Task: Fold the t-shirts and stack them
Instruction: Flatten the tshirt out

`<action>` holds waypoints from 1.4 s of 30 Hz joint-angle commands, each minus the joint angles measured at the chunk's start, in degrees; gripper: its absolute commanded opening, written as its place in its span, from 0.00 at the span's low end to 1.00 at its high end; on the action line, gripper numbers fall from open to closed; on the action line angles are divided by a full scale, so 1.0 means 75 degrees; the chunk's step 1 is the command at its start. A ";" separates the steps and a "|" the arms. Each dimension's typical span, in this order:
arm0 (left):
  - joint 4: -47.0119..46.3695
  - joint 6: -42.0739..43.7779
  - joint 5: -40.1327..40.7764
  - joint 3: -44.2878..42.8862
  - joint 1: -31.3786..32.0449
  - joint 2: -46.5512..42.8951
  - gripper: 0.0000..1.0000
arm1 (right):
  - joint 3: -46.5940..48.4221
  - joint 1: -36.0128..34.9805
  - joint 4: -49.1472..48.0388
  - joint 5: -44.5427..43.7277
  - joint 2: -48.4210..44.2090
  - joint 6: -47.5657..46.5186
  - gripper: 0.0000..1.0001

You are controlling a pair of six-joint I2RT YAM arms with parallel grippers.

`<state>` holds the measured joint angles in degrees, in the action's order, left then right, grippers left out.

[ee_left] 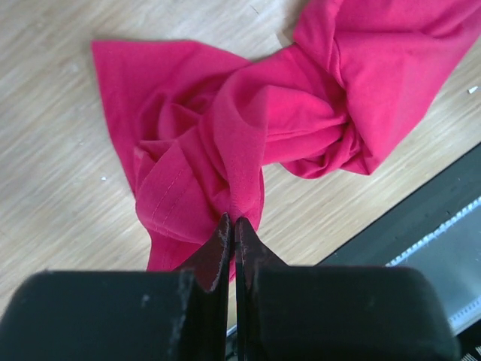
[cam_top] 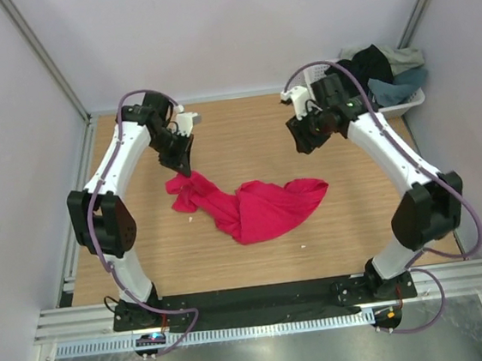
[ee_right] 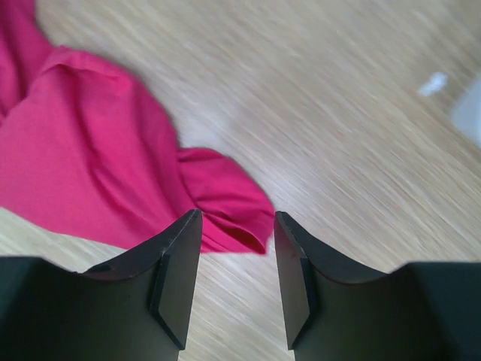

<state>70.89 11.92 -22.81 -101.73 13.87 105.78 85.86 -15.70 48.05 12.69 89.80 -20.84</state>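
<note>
Crimson-pink shirt (cam_top: 257, 206) lies crumpled and twisted near the middle of the table (cam_top: 244, 124), with its wide bulk to the right and a narrower bunched tail running left. Left gripper (ee_left: 231, 226) is pinched fully closed on a ridge of cloth at that left tail. The wrist view shows fabric drawn up into a taut fold between the jaws, with hem stitching just beside it. Judged purpose: secure an edge so the shirt can be pulled out flat before any folding. Right gripper (ee_right: 237, 218) has its jaws parted wide and holds nothing. It hangs above the table on the far side of the shirt's right end, a rounded corner of cloth just ahead of it, and is likely lining up for the opposite edge. Basket (cam_top: 412, 100) at the far right corner holds the other shirts (cam_top: 377, 64), black, slate-blue and grey-green, heaped and unfolded. No stack begun; task judged early.
</note>
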 commanded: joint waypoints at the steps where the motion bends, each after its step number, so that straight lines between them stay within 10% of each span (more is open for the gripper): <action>1: 0.0122 -0.0148 -0.0498 0.0216 0.0026 -0.0357 0.00 | 0.0550 -0.0775 0.0436 0.0850 0.1067 -0.0104 0.49; 16: -0.0019 -0.0289 -0.0404 0.0510 0.0038 -0.0650 0.00 | 0.2883 -0.1621 0.0706 0.1167 0.4232 -0.0174 0.57; 42: -0.0030 -0.0277 -0.0158 0.0311 0.0038 -0.0404 0.00 | 0.2532 -0.1879 0.1890 0.2375 0.4749 -0.0889 0.47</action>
<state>70.59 10.46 -24.01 -97.93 13.87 103.33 104.44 -29.17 61.43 29.15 126.06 -26.61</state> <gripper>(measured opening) 0.006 0.478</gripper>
